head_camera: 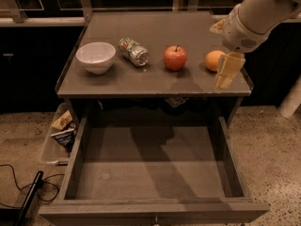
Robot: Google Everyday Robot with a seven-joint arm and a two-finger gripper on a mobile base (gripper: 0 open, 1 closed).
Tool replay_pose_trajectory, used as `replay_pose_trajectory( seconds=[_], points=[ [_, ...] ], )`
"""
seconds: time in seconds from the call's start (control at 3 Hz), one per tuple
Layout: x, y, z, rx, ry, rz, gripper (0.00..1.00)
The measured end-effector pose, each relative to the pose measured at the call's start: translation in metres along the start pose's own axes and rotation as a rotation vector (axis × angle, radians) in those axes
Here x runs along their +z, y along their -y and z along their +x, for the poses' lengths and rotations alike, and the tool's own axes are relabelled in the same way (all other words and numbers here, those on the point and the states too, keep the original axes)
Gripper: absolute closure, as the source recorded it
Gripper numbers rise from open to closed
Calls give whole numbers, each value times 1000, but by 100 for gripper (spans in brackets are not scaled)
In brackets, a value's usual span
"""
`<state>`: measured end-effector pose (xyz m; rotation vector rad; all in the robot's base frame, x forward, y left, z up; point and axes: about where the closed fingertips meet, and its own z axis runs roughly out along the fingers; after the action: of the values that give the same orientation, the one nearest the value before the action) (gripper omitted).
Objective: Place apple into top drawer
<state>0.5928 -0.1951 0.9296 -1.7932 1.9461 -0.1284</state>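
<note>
Apple [175, 58] rests upright, stem up, on the grey table [155, 29], right of centre. Going from the left, a white bowl [96, 56] comes first, then a can [134, 51] on its side, then the apple, then an orange fruit [214, 60] just beside it at its three o'clock. Farthest right, the gripper [229, 70] hangs over the table's right front corner; it is open. From the gripper, the apple lies at about nine o'clock, with the orange fruit between them, so a straight sideways reach would likely meet the wrong fruit. Being round, the apple offers no preferred grip axis. Below, at the apple's six o'clock, the top drawer [155, 206] stands pulled out.
</note>
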Motion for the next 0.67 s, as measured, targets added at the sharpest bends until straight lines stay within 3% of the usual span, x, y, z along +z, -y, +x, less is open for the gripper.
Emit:
replay_pose_trajectory(
  seconds=[0.33,0.67],
  points=[
    [21,20,-4,1,60,8,0],
    [52,51,-17,21,170,-5,0]
  ],
)
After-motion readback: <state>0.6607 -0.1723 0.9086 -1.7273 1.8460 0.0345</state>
